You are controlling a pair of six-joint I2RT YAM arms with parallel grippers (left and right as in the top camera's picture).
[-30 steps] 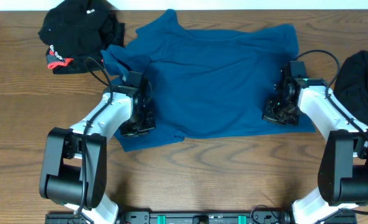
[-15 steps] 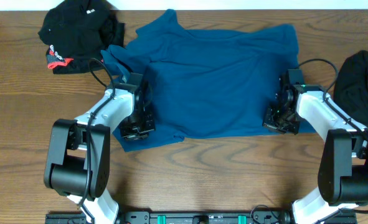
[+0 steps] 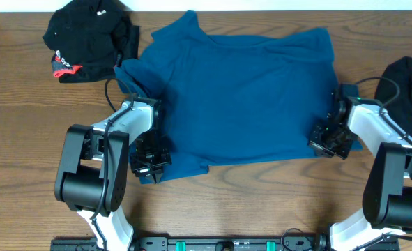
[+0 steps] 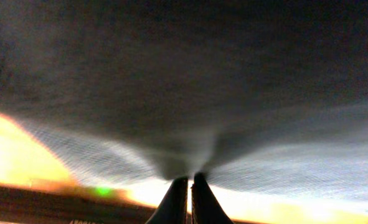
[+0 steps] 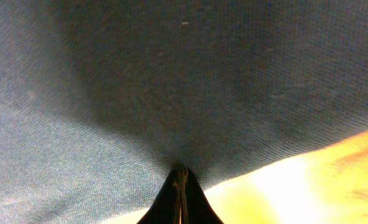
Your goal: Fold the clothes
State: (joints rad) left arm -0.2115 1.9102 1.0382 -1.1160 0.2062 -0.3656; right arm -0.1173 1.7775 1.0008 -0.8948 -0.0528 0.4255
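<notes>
A large teal-blue shirt [image 3: 244, 87] lies spread across the middle of the wooden table. My left gripper [image 3: 152, 162] is shut on its near left hem, and in the left wrist view the cloth [image 4: 190, 81] bunches down into the pinched fingertips [image 4: 189, 180]. My right gripper [image 3: 333, 141] is shut on the near right hem, and the right wrist view shows the teal weave [image 5: 171, 81] pulled into the closed tips [image 5: 180, 171]. A black garment with red-and-white trim [image 3: 87, 35] lies at the far left. A plain dark garment [image 3: 404, 87] sits at the right edge.
The wooden table [image 3: 261, 202] shows bare along the near side in front of the shirt. Both arm bases stand at the near edge, with cables looping from each wrist.
Both grippers have moved toward the near edge with the shirt's hem in them, the right one also drifting right. The near edge of the shirt has been drawn toward me.
</notes>
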